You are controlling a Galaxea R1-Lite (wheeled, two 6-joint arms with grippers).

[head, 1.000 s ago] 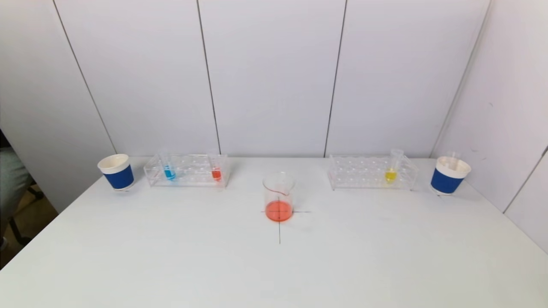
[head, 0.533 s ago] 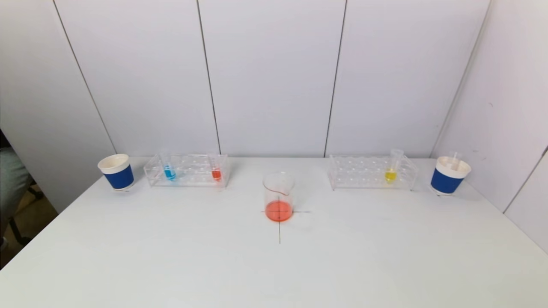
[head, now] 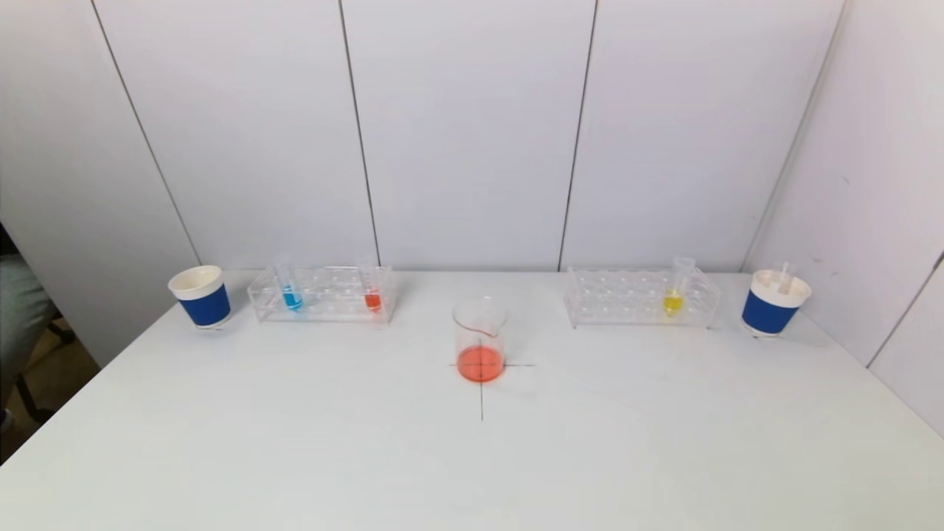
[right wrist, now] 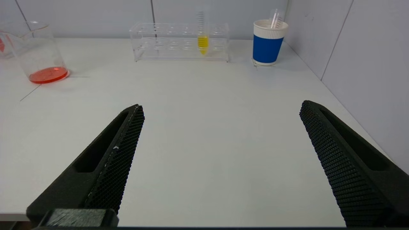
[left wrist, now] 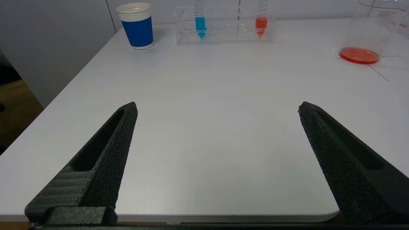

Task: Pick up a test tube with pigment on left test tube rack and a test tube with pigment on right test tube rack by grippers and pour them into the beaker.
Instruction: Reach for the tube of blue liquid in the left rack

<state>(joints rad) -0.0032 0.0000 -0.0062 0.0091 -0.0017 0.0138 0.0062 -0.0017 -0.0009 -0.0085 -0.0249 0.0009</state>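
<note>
Apparently we have both claws, left claw (left wrist: 217, 107) and right claw (right wrist: 222, 105), spread wide and empty at the near edge of the white counter (head: 295, 442), while the clear glass beaker (head: 480, 339) already holds some orange-red liquid, so the blue-pigment tube (head: 290, 289), red-pigment tube (head: 372, 291) and yellow-pigment tube (head: 673, 291) are still to be picked from the transparent plastic racks.

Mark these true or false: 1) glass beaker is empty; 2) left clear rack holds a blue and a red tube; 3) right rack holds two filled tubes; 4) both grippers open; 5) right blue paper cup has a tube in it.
1) False: the clear glass beaker holds orange-red liquid at its bottom.
2) True: the left clear plastic rack holds the blue-pigment tube and the red-pigment tube.
3) False: the right clear plastic rack holds only the yellow-pigment tube.
4) True: left gripper and right gripper stand wide open, near the table's front edge.
5) True: the right blue paper cup holds a clear empty tube.
</note>
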